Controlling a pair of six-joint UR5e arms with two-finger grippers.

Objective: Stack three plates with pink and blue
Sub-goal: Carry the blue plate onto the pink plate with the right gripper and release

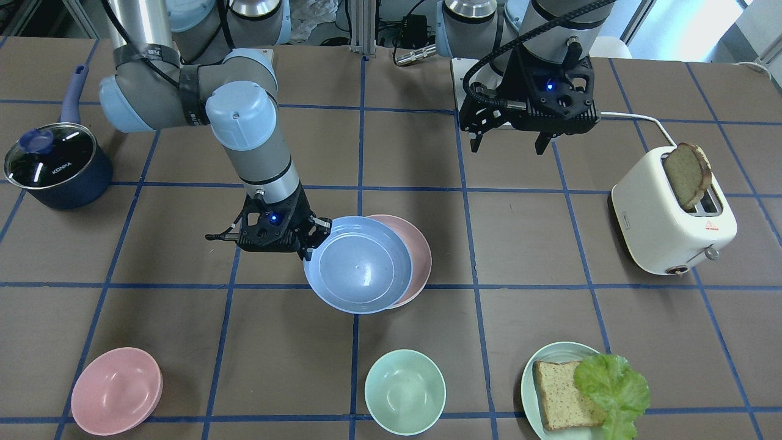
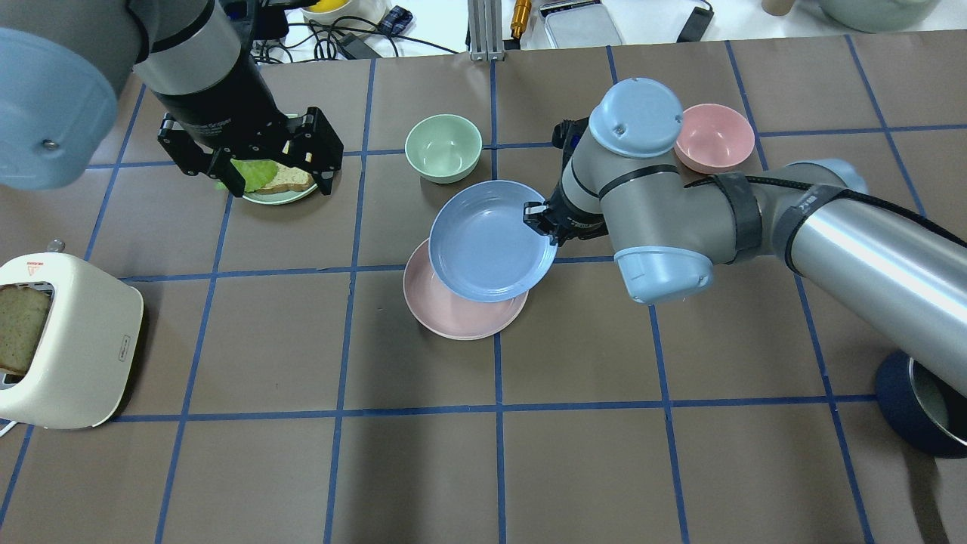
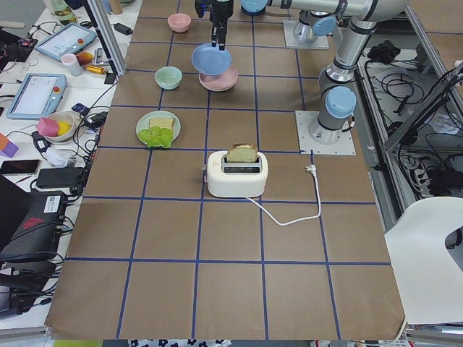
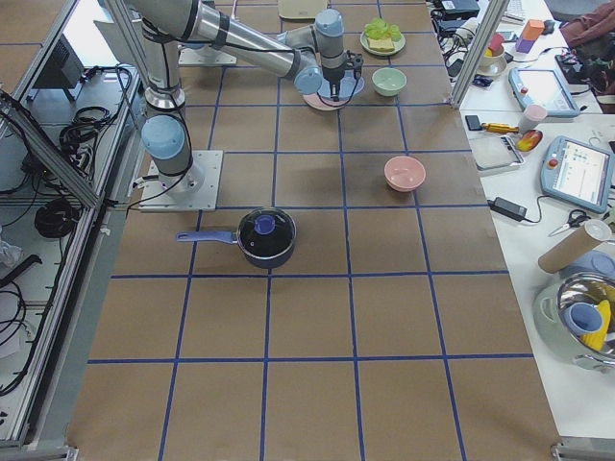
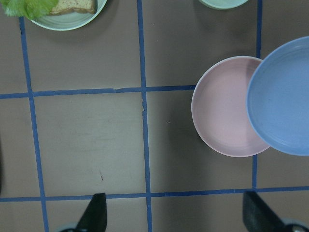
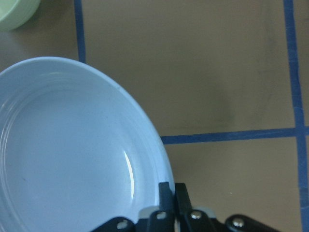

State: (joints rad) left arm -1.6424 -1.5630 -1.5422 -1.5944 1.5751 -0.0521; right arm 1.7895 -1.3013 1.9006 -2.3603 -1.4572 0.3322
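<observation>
My right gripper [image 1: 311, 235] is shut on the rim of the light blue plate [image 1: 358, 264]; the right wrist view shows its fingers [image 6: 166, 193] pinched on the plate edge [image 6: 72, 154]. The blue plate [image 2: 491, 240] is held slightly tilted above the pink plate [image 2: 453, 313], overlapping it and offset toward the far side of the table. The pink plate [image 1: 418, 256] lies flat on the table. My left gripper [image 1: 507, 146] is open and empty, hovering above the table [image 2: 272, 170]; in its wrist view both plates [image 5: 222, 111] lie to the right. The cream-white plate shows in no view.
A cream toaster [image 1: 672, 220] with a bread slice stands at my left. A dark blue lidded pot [image 1: 55, 165] stands at my right. A pink bowl [image 1: 116, 391], a mint bowl [image 1: 405, 391] and a pale green plate [image 1: 556, 351] with bread and lettuce sit along the far edge.
</observation>
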